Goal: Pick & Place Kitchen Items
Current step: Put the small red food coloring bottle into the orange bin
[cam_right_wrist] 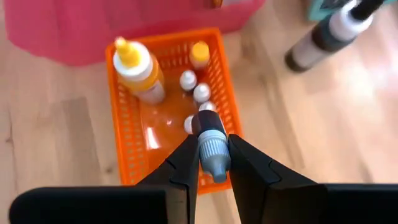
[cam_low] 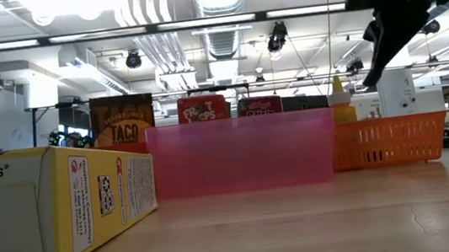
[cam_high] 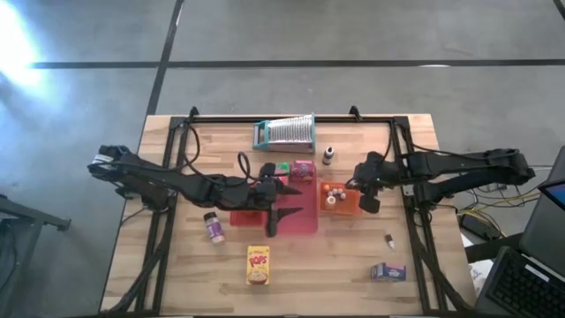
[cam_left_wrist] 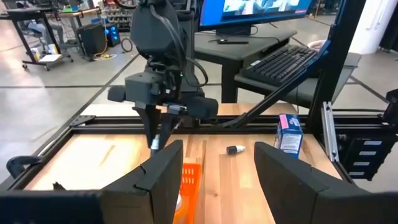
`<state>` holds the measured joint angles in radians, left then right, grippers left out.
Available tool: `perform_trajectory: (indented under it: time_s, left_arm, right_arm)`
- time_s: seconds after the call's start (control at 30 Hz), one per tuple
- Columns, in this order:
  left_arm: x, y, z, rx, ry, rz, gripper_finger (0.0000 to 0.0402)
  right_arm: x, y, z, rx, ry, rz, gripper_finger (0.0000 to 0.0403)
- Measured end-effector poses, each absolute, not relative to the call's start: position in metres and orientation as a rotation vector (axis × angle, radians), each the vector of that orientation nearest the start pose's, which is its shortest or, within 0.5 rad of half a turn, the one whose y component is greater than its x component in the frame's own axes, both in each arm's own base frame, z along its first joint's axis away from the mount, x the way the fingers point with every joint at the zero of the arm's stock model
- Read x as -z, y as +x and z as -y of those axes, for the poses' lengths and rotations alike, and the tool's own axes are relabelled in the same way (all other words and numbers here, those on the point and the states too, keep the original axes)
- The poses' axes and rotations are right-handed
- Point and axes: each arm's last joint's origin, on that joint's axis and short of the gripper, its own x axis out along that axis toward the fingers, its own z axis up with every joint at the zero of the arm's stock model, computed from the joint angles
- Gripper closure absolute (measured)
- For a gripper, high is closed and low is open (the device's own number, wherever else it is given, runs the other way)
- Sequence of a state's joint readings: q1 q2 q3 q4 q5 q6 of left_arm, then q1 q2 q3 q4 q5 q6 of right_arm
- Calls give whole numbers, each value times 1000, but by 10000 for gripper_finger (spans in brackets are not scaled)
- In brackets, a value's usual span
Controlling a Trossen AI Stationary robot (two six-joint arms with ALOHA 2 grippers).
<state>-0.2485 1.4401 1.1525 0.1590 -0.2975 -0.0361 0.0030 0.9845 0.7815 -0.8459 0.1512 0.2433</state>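
right claw (cam_right_wrist: 213, 163) clamped on a tiny bottle (cam_right_wrist: 211, 144), poised above the orange basket (cam_right_wrist: 127, 155). advise lowering squarely into bare basket floor, clear of the yellow bottle (cam_right_wrist: 139, 66). left claw (cam_left_wrist: 211, 171) parted, empty, over the pink tray (cam_high: 305, 222).

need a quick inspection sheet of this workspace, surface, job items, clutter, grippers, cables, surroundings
surface: wooden table, black frame around it.
job's things: yellow box and blue-purple box at the near edge; spice jar on the wood; dark bottle standing; small bottles in the orange basket; boxes in the pink tray.
clutter: ribbed metal piece at the far edge.
grippers: right gripper shut on a small bottle above the orange basket; left gripper open, empty, over the pink tray.
cables: bundle off the table's right side.
surroundings: desks, monitor, keyboard; concrete floor.
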Motion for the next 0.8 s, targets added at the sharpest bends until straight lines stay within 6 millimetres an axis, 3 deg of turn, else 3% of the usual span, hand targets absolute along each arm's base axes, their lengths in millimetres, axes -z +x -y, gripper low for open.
perform_trajectory:
  time_s: [0.27, 0.8]
  left_arm:
    - [-338, 324, 73, -68, -21, -131, 198]
    - [-335, 323, 73, -69, -15, -155, 198]
  right_arm:
    - [-232, 185, 2, 177, 249, -1169, 340]
    - [-203, 213, -3, 163, 234, -1263, 341]
